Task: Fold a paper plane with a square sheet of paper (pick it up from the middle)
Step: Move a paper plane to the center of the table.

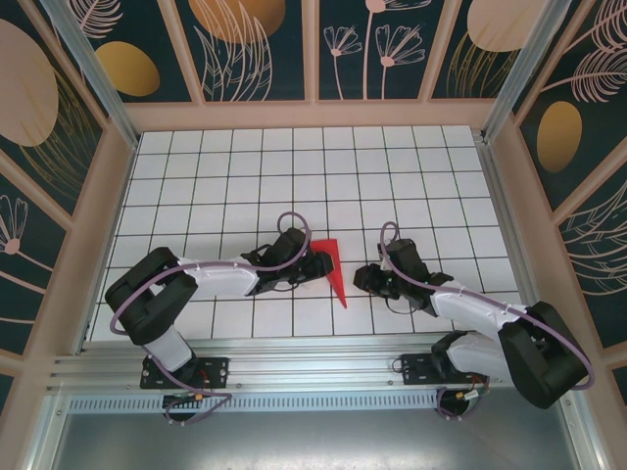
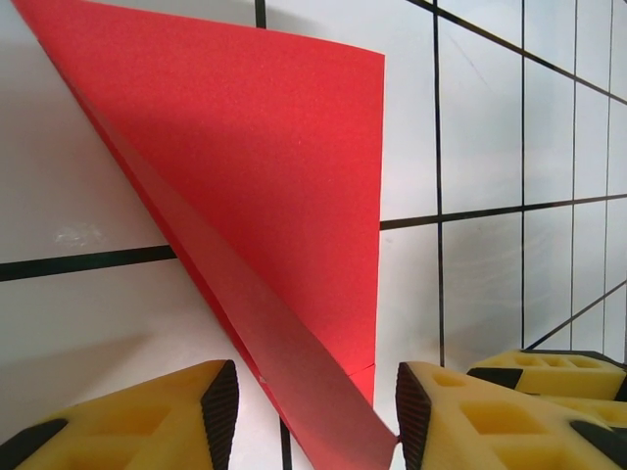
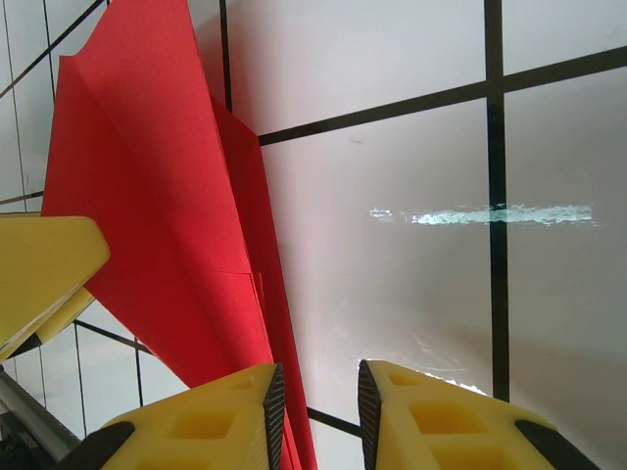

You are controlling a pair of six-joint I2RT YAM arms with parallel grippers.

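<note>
Creased, pointed red paper plane (image 1: pixel 331 262) lies ungripped, left fingers (image 2: pixel 147 411) and right fingers (image 3: pixel 441 411) parted.

The plane (image 2: pixel 284 196) is seen as thin, matt red paper, sharply creased. The table (image 3: pixel 411 245) is faced with smooth, glossy white tiles, on which light is reflected. The left fingers (image 2: pixel 147 416) are moulded in matt yellow plastic with black pads (image 2: pixel 221 406), and the near rail (image 1: pixel 313 367) is made of dull metal.

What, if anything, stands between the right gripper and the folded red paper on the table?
Nothing visible does. From above, just a strip of bare white table lies between the right gripper and the folded red paper. In the right wrist view the paper's edge already lies beside the fingers.
</note>
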